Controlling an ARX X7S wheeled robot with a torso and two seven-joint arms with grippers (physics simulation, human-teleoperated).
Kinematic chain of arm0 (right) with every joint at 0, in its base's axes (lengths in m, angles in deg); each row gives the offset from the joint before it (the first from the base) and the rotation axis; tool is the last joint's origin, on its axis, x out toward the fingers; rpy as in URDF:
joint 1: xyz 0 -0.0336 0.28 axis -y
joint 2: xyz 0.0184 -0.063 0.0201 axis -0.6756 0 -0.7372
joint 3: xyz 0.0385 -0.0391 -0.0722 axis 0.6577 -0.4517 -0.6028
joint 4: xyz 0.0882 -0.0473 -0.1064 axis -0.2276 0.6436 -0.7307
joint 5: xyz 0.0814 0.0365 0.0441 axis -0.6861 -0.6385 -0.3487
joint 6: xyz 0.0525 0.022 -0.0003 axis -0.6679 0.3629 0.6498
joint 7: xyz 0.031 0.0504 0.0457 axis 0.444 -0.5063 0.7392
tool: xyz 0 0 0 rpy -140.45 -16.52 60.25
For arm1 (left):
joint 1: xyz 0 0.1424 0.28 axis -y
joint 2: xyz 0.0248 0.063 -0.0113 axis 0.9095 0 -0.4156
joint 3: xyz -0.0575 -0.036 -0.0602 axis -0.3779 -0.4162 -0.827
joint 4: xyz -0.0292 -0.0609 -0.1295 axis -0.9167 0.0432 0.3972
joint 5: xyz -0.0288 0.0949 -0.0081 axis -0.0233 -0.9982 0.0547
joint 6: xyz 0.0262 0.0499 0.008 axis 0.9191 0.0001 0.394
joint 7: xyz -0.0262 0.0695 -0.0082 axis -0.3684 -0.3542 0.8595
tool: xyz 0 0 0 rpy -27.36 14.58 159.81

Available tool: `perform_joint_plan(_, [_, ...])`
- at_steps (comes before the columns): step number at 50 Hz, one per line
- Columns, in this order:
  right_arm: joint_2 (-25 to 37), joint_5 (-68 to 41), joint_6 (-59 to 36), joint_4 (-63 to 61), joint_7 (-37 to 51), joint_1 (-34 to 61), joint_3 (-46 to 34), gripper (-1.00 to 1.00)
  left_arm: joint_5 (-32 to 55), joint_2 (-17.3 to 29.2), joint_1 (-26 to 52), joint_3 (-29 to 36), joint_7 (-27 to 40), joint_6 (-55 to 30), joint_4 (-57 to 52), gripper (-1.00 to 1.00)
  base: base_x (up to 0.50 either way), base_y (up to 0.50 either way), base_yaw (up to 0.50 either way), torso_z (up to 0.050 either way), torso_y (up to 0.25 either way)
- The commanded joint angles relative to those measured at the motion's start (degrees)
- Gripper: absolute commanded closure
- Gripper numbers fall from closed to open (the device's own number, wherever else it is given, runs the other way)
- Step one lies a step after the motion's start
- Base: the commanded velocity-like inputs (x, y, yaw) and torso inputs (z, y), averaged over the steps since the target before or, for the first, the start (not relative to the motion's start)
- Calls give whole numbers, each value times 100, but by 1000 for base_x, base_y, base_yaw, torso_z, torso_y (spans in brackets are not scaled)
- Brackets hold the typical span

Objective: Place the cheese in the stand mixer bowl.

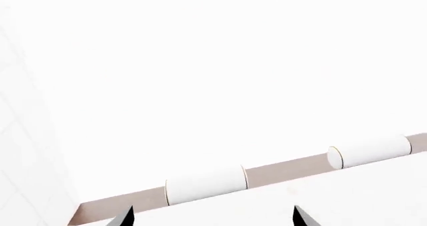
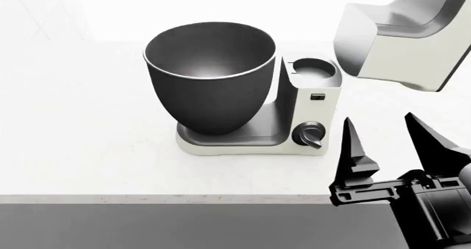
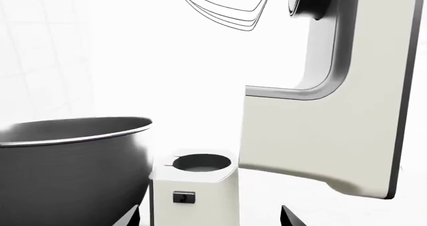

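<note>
The stand mixer bowl (image 2: 209,75) is a deep dark grey bowl with a thin light rim, seated on the white mixer base at the middle of the counter; it looks empty. It also shows in the right wrist view (image 3: 70,166). The cheese is not in view. My right gripper (image 2: 384,145) is open and empty, just right of the mixer's black knob (image 2: 309,134), near the counter's front edge. In the right wrist view only its fingertips (image 3: 131,218) show, spread wide. My left gripper (image 1: 212,217) is open, out of the head view, over a white surface.
The mixer's tilted-up head (image 2: 401,39) hangs above the right side, with its wire whisk (image 3: 223,5) raised. The white column (image 3: 193,191) stands right of the bowl. The counter front edge (image 2: 162,199) runs across. Two white cylinders (image 1: 207,184) lie along a tan strip.
</note>
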Motion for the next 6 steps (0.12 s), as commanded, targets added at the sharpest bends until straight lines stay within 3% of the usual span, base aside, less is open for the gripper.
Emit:
perform_joint_plan(1, [109,45,-181,-189,35,112,65,-100,731,995,-302,-564,1062,414,-1909,-100,0,0,0,0,0])
perform_joint_plan(6, [224,117,-358,-406,72,225,115,-100,886,1326,-505,-736,1226,639,-2466,-100,0,0,0,0,0])
